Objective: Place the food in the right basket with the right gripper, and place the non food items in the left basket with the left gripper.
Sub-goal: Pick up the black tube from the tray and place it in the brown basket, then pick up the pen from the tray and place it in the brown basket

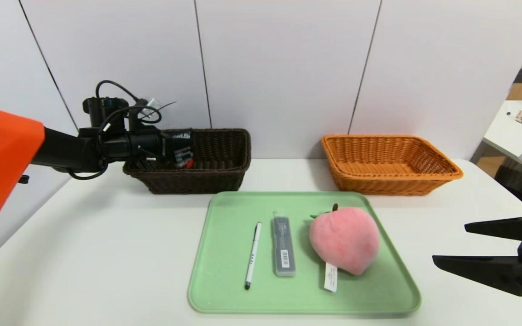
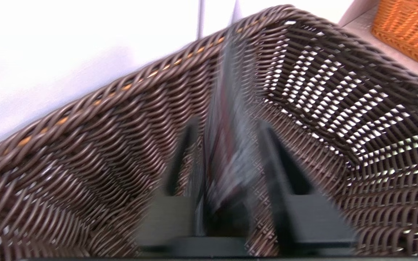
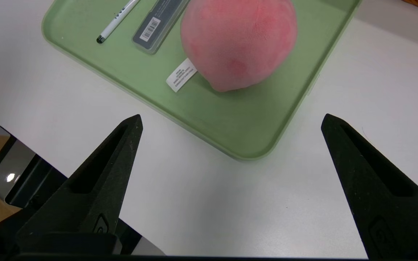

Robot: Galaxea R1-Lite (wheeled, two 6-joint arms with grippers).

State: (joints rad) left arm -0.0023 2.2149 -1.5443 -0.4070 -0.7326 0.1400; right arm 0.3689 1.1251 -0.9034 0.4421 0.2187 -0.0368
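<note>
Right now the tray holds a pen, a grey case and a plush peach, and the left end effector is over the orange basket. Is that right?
Not quite. The head view shows the left end effector over the dark brown basket, not the orange basket. The tray does hold the pen, grey case and plush peach.

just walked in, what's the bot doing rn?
Sorting a tray into two baskets. The left gripper is over the dark brown basket with a flat pack, seemingly batteries, between its fingers; whether the grip has let go is unclear. The right gripper is parked open at the table's right edge. On the green tray lie a pen, a grey case and a plush peach. The orange basket looks empty.
</note>
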